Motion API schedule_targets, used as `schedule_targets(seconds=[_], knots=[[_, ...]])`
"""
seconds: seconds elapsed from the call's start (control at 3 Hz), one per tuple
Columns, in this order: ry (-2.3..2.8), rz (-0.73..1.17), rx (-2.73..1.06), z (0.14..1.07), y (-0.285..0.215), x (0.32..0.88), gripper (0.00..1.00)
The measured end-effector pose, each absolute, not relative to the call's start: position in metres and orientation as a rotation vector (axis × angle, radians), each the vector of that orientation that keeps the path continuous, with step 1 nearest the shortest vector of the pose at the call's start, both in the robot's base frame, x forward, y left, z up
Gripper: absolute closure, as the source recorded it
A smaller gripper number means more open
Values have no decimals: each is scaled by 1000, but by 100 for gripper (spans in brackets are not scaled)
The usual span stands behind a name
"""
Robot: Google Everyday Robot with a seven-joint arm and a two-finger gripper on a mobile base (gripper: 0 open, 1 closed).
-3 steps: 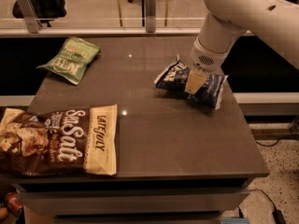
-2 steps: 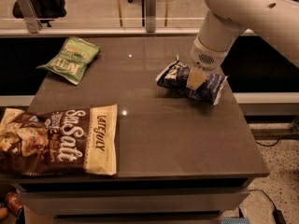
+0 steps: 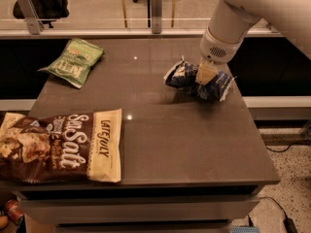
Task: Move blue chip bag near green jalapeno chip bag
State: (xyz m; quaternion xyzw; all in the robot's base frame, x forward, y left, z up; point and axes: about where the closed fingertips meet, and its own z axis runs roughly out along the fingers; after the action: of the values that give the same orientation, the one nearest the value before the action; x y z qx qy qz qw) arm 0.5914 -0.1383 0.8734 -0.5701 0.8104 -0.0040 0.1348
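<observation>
The blue chip bag (image 3: 187, 76) is a crinkled navy bag at the right side of the dark table (image 3: 160, 144). My gripper (image 3: 204, 74) comes down from the upper right and is shut on the middle of the bag. It holds the bag slightly above the tabletop, with a shadow beneath it. The green jalapeno chip bag (image 3: 75, 60) lies flat at the far left corner of the table, well apart from the blue bag.
A large brown-and-cream "Sea Salt" bag (image 3: 63, 147) lies at the front left, overhanging the table's left edge. A rail with metal posts (image 3: 155, 6) runs behind the table. The table's right edge is close to the blue bag.
The blue bag and my gripper have risen slightly off the table. The green bag and the large bag have not moved.
</observation>
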Motion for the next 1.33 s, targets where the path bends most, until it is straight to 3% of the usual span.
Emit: schedule_targets(seconds=[1.33], knots=[[2086, -114, -1849, 937, -124, 617, 100]])
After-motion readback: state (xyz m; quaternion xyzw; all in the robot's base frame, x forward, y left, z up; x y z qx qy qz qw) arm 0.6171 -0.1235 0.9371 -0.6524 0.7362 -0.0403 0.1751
